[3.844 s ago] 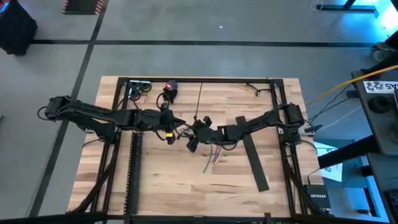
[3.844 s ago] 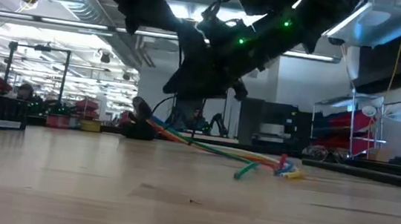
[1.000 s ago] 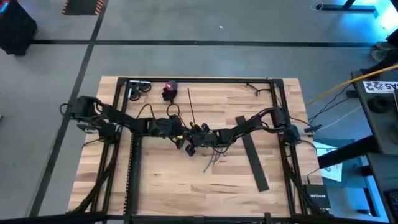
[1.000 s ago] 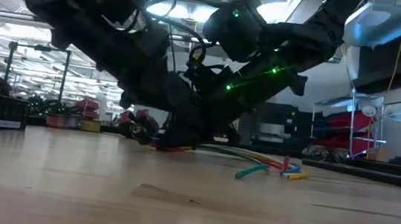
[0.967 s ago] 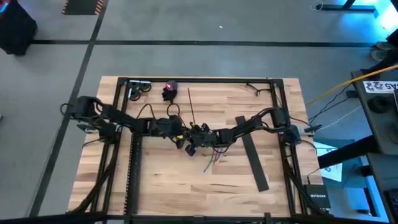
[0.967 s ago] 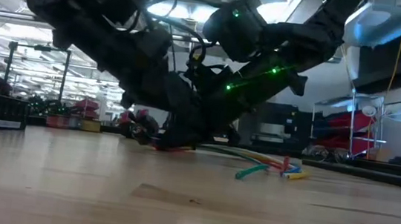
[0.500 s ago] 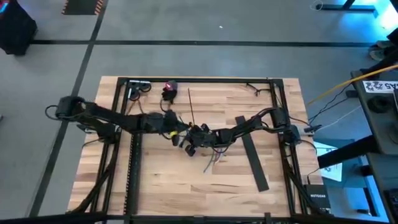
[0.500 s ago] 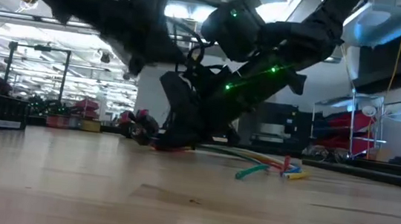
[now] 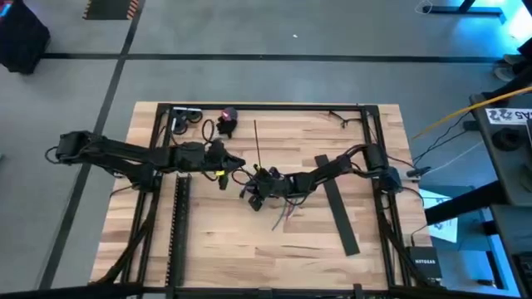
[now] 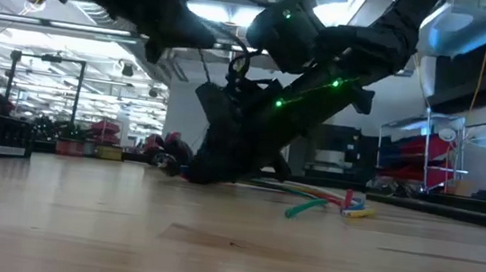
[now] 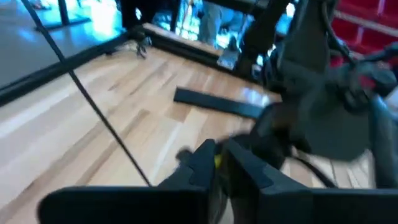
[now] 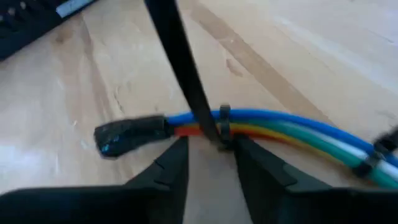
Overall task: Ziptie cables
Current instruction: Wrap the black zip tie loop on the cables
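Cables (image 12: 292, 127) lie bound by a zip-tie (image 12: 224, 121) under the right pincer (image 12: 211, 158), slightly parted, gripping nothing; the left pincer (image 9: 226, 169), clear of the tail, has pulled back, holding nothing.

Bundled cables (image 12: 292, 134), blue, orange, green and white, flat on the wood, zip-tie looped around

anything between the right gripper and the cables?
Yes, the zip tie. The right gripper sits low at the cables, fingers either side of the zip tie already looped around the bundle. The left gripper hangs apart on the bundle's left.
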